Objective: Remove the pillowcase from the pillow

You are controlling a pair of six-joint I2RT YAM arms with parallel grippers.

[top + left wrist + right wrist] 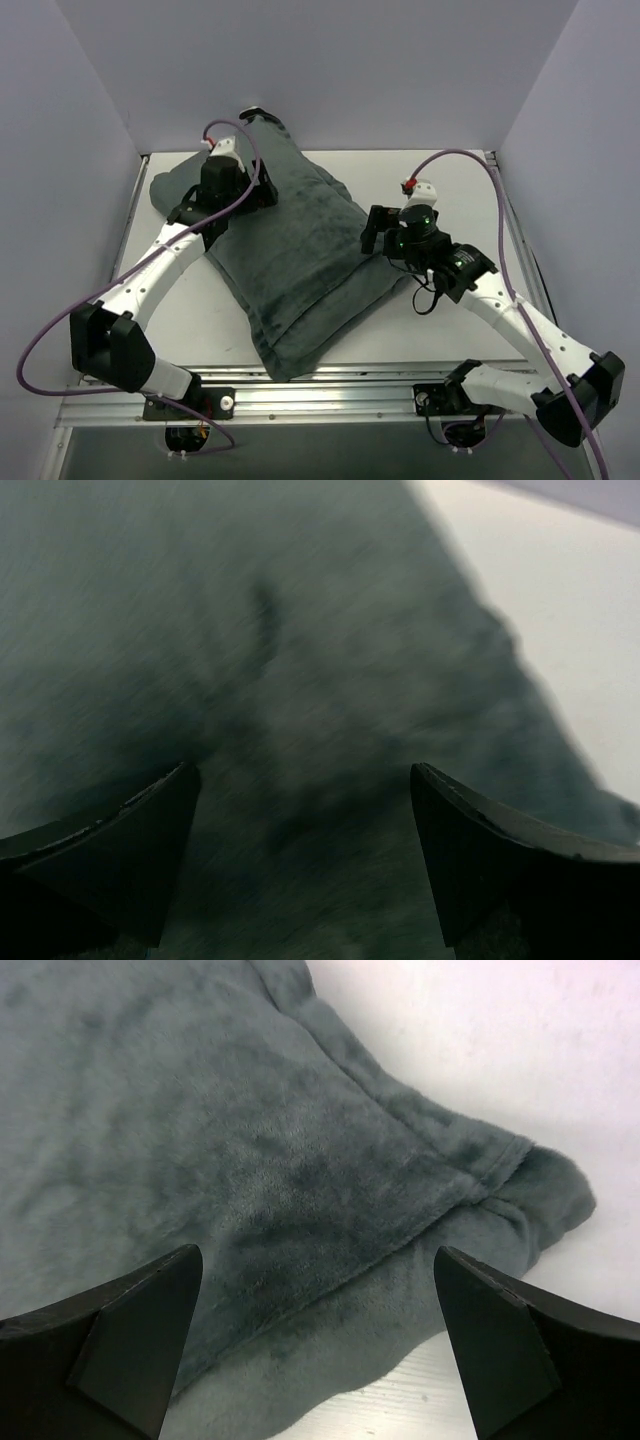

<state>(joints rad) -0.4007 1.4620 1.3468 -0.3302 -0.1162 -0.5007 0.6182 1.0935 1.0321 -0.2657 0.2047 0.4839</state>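
Pale lilac walls (330,60) close in a white table (460,190) on three sides. The pillowcase (290,260) lies on the table with its dark grey-green velvety face up. Seen from above, it runs in a long slant from 11 o'clock down to 6 o'clock. A small black scrap shows at its far end, too small to tell what it is.

The left gripper (300,767) hangs over the cover's far end, at about 11 o'clock on the table. Its jaws are spread wide with nothing between them, and its own camera sees only blurred grey-green cloth below.

The right gripper (317,1250) is at the cover's 3 o'clock edge. It is also spread wide and empty, above a seamed corner (530,1165) that rests on the bare tabletop.
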